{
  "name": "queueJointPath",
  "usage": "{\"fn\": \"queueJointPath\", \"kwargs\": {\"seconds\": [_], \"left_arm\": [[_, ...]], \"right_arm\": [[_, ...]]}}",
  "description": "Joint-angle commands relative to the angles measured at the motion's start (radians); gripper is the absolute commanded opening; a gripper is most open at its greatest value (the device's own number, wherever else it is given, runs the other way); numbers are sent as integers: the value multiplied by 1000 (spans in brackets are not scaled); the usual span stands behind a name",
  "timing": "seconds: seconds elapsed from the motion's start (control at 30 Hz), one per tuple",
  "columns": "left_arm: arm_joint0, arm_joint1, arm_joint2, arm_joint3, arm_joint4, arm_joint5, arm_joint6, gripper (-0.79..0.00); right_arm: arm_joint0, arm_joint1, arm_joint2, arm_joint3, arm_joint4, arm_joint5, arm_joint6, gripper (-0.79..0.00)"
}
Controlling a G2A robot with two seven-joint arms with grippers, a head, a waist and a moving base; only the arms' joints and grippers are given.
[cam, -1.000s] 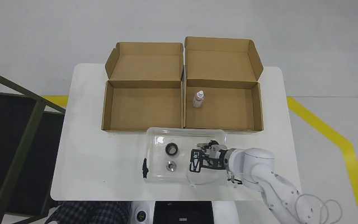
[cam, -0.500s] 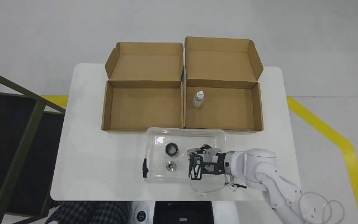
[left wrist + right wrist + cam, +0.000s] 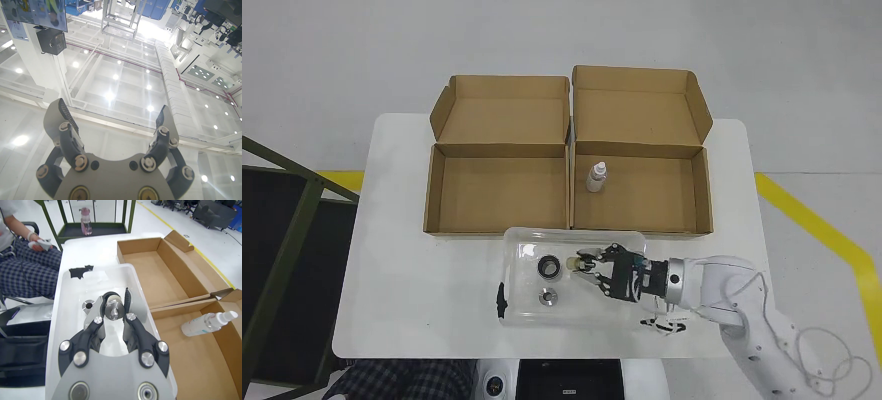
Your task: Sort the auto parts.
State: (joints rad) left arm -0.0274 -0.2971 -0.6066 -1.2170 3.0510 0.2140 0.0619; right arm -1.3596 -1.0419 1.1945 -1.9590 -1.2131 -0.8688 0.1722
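Grip: right tool (image 3: 114,300) was closed on cylindrical metal part (image 3: 113,311), stub shaft pointing back toward the wrist, over the floor of clear bin (image 3: 140,289). Cardboard box (image 3: 662,205) holding spray bottle (image 3: 596,177) lay just past the bin's far wall, right arm nearer. Left tool (image 3: 112,106) stood open, aimed at ceiling.

White table (image 3: 402,280) on grey floor. Olive-green metal frame (image 3: 296,252) just left of the table, with a dark shelf under it. Pink bottle (image 3: 86,226) upright on that shelf. Yellow floor line (image 3: 817,228) runs diagonally right of the table; a short yellow bit shows at the table's left edge too. Dark chairs (image 3: 213,213) well off on the floor to the left. Overhead: white grid ceiling with round lights (image 3: 109,96), wall screen (image 3: 34,13), black box (image 3: 51,42) below it on a pillar, hanging metal frame (image 3: 119,28).
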Motion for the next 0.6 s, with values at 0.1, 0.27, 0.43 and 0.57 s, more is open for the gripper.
{"fn": "queueJointPath", "kwargs": {"seconds": [0.1, 0.27, 0.43, 0.57], "left_arm": [[0, 0, 0, 0, 0, 0, 0, 0], [0, 0, 0, 0, 0, 0, 0, 0], [0, 0, 0, 0, 0, 0, 0, 0], [0, 0, 0, 0, 0, 0, 0, 0]], "right_arm": [[-3, 4, 47, -6, 82, -6, -50, -785], [-8, 9, 95, -3, 161, -20, -87, -785], [-17, 17, 157, -13, 246, -45, -108, -785], [-41, 23, 213, -42, 292, -51, -131, -785]]}}
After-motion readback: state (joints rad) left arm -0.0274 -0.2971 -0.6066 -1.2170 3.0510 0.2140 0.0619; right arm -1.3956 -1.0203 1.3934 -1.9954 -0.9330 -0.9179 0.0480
